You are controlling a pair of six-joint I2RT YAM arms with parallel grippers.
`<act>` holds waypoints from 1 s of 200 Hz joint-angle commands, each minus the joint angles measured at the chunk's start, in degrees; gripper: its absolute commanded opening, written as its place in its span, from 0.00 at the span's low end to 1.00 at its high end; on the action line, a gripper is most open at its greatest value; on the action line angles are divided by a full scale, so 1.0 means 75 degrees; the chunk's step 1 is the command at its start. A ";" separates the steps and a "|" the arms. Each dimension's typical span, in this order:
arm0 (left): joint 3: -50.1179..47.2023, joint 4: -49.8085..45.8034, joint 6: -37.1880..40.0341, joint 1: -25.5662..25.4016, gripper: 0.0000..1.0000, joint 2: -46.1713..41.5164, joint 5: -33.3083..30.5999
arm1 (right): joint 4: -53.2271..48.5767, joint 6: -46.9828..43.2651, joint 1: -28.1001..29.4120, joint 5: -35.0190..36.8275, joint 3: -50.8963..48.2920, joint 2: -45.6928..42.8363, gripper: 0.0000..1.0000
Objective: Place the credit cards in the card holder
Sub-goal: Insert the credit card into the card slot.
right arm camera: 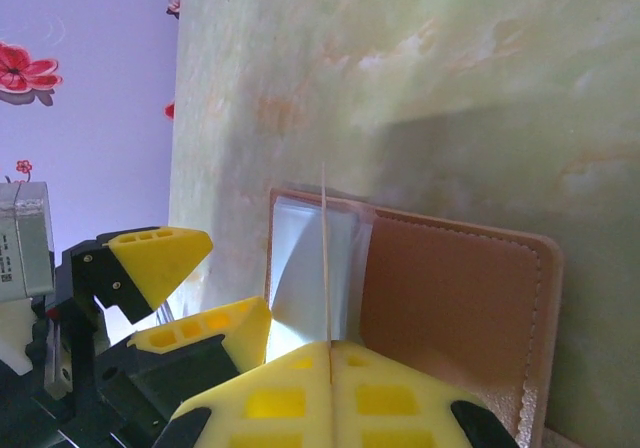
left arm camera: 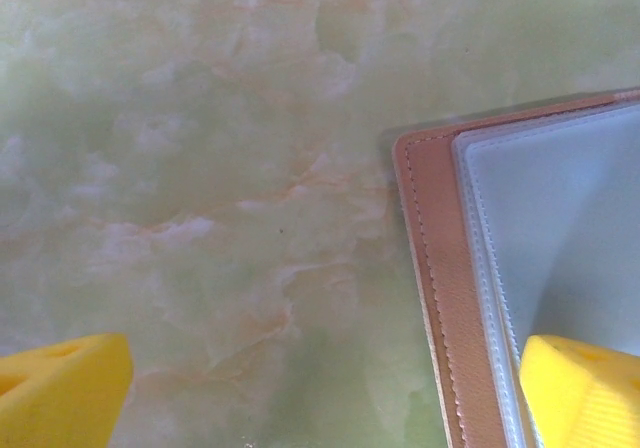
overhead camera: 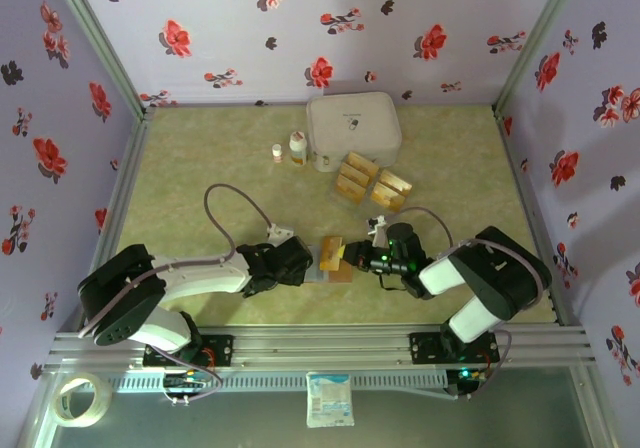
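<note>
- The holder (overhead camera: 340, 274) lies open and flat on the surface (overhead camera: 200, 168), near the front edge in the middle, right between the two arms. Brown cover out, pale lining up.
- One card (right arm camera: 325, 258) stands on edge over the lining, seen edge-on from the right wrist as a thin line. Can't tell whether its far end is already inside a pocket.
- The right tool (right arm camera: 328, 368) is clamped on that card, fingers pressed together with the card between them, coming at the holder from the right.
- The left tool (overhead camera: 303, 263) is spread wide, nothing in it. From its own wrist view, one finger (left arm camera: 580, 388) sits over the holder's lining and the other is out over bare surface. Can't tell if it's touching the holder.
- The other cards (overhead camera: 372, 182) sit in a few bunches farther back, just in front of the white case (overhead camera: 352, 128).
- Two small bottles (overhead camera: 297, 148) stand just left of the case.
</note>
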 commanded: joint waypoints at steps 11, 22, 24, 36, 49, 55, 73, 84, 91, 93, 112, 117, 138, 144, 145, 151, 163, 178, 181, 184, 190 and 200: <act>-0.0152 -0.0239 -0.0221 -0.0061 1.00 -0.0154 -0.0255 | 0.0892 0.0234 0.0088 0.0012 -0.0098 0.0355 0.00; -0.0141 -0.0247 -0.0217 -0.0062 1.00 -0.0162 -0.0245 | 0.1041 0.0281 0.0094 -0.0012 -0.0108 0.0470 0.00; -0.0147 -0.0250 -0.0223 -0.0056 1.00 -0.0156 -0.0246 | 0.1069 0.0292 0.0100 -0.0014 -0.0109 0.0476 0.00; -0.0158 -0.0258 -0.0225 -0.0068 1.00 -0.0155 -0.0252 | 0.1236 0.0341 0.0104 -0.0047 -0.0109 0.0605 0.00; -0.0177 -0.0248 -0.0230 -0.0062 1.00 -0.0165 -0.0246 | 0.1449 0.0420 0.0118 -0.0071 -0.0121 0.0744 0.00; -0.0166 -0.0250 -0.0237 -0.0065 1.00 -0.0166 -0.0245 | 0.1562 0.0458 0.0124 -0.0090 -0.0127 0.0810 0.00; -0.0182 -0.0253 -0.0240 -0.0062 1.00 -0.0149 -0.0245 | 0.1971 0.0585 0.0129 -0.0190 -0.0121 0.1071 0.00; -0.0178 -0.0248 -0.0249 -0.0062 1.00 -0.0160 -0.0247 | 0.2224 0.0666 0.0129 -0.0245 -0.0127 0.1265 0.00; -0.0188 -0.0254 -0.0249 -0.0062 1.00 -0.0158 -0.0246 | 0.2388 0.0720 0.0123 -0.0258 -0.0132 0.1377 0.00; -0.0188 -0.0254 -0.0248 -0.0062 1.00 -0.0161 -0.0250 | 0.2428 0.0736 0.0128 -0.0260 -0.0141 0.1418 0.00; -0.0205 -0.0259 -0.0230 -0.0062 1.00 -0.0177 -0.0250 | 0.2947 0.0892 0.0140 -0.0274 -0.0190 0.1796 0.00; -0.0208 -0.0259 -0.0237 -0.0061 1.00 -0.0177 -0.0251 | 0.3079 0.0916 0.0138 -0.0287 -0.0208 0.1895 0.00; -0.0216 -0.0260 -0.0235 -0.0062 1.00 -0.0207 -0.0253 | 0.3266 0.0949 0.0141 -0.0284 -0.0235 0.2156 0.00; -0.0215 -0.0262 -0.0229 -0.0062 1.00 -0.0215 -0.0261 | 0.3266 0.0941 0.0141 -0.0284 -0.0249 0.2178 0.00; -0.0213 -0.0260 -0.0229 -0.0062 1.00 -0.0220 -0.0258 | 0.3260 0.0941 0.0141 -0.0284 -0.0256 0.2178 0.00; -0.0234 -0.0268 -0.0237 -0.0062 1.00 -0.0213 -0.0257 | 0.3266 0.0911 0.0141 -0.0276 -0.0272 0.2180 0.00; -0.0239 -0.0273 -0.0240 -0.0062 1.00 -0.0228 -0.0258 | 0.3266 0.0894 0.0141 -0.0264 -0.0305 0.2167 0.00; -0.0246 -0.0273 -0.0232 -0.0062 1.00 -0.0230 -0.0264 | 0.3214 0.0859 0.0131 -0.0269 -0.0330 0.2144 0.00; -0.0253 -0.0272 -0.0241 -0.0062 1.00 -0.0231 -0.0265 | 0.3192 0.0840 0.0138 -0.0268 -0.0332 0.2138 0.00; -0.0252 -0.0279 -0.0243 -0.0062 1.00 -0.0225 -0.0262 | 0.3176 0.0836 0.0141 -0.0272 -0.0342 0.2132 0.00; -0.0247 -0.0270 -0.0243 -0.0062 1.00 -0.0224 -0.0266 | 0.3152 0.0822 0.0141 -0.0273 -0.0347 0.2137 0.00; -0.0247 -0.0279 -0.0246 -0.0062 1.00 -0.0228 -0.0258 | 0.3136 0.0801 0.0141 -0.0304 -0.0355 0.2158 0.00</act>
